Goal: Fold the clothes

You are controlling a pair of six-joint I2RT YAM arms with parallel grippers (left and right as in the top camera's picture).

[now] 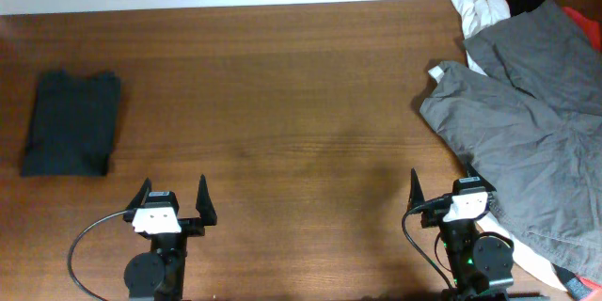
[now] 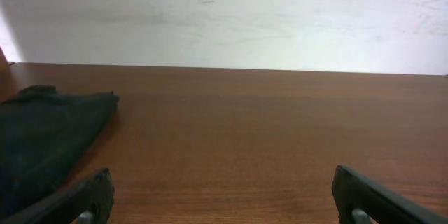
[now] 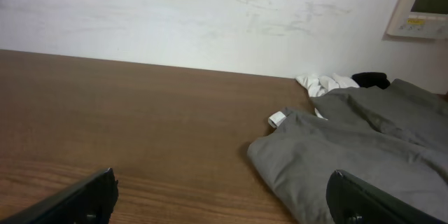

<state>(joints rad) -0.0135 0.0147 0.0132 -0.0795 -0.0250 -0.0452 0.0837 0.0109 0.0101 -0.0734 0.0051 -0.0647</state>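
Our left end effector (image 1: 174,199) has two black, tapering fingers (image 1: 202,198) flanking a white block (image 1: 155,214). Behind it sits a round black joint housing (image 1: 146,271), and a thin grey cable (image 1: 83,237) loops out from the block. Our right end effector (image 1: 450,198) is built alike, with a white top block (image 1: 467,205), a thin black cable (image 1: 406,230) and a small green light (image 1: 467,263) on its dark body. Seen from our wrist cameras, the fingers are matte black wedges with paler metal fittings at their bases.
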